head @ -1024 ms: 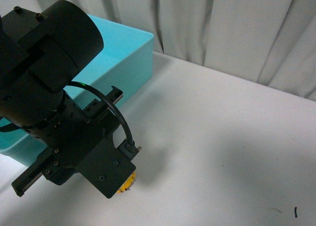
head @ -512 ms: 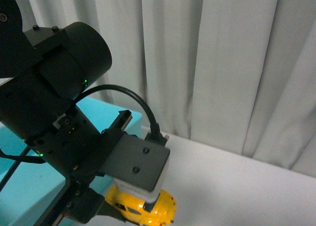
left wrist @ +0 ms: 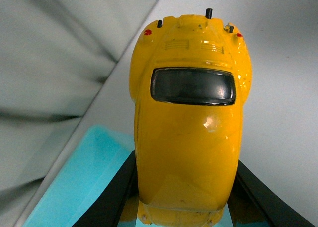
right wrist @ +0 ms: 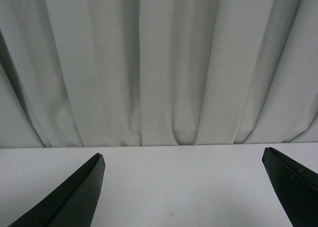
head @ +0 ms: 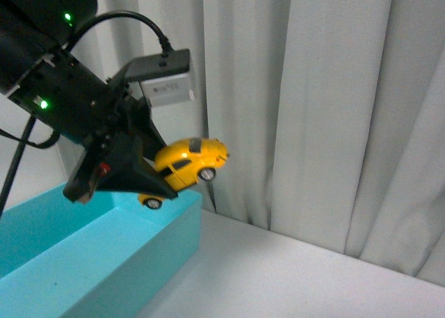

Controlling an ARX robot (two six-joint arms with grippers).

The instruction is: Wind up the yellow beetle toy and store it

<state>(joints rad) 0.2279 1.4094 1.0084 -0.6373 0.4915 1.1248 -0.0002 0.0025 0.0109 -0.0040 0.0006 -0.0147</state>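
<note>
The left gripper is holding the yellow beetle toy in the air at the centre left of the front view, its black fingers clamped on the two sides of the glossy body. The car is tilting, with its free end pointing up and to the right against the pale curtain. In the left wrist view the toy is filling the middle of the frame, its end with the red lights and small black pins pointing away from the gripper. The turquoise bin is lying in the lower left of the front view. The toy is hanging just above the bin's far right corner and is not touching it. The white table is stretching out to the lower right. The right gripper is waiting over bare tabletop, its fingers spread wide apart with nothing between them. Judging by this, the pick-up is done and the carry toward the bin is nearly done. Whether the winding is done cannot be told from these pictures. What is left appears to be moving the car over the bin's open space, lowering it inside and letting go.
</note>
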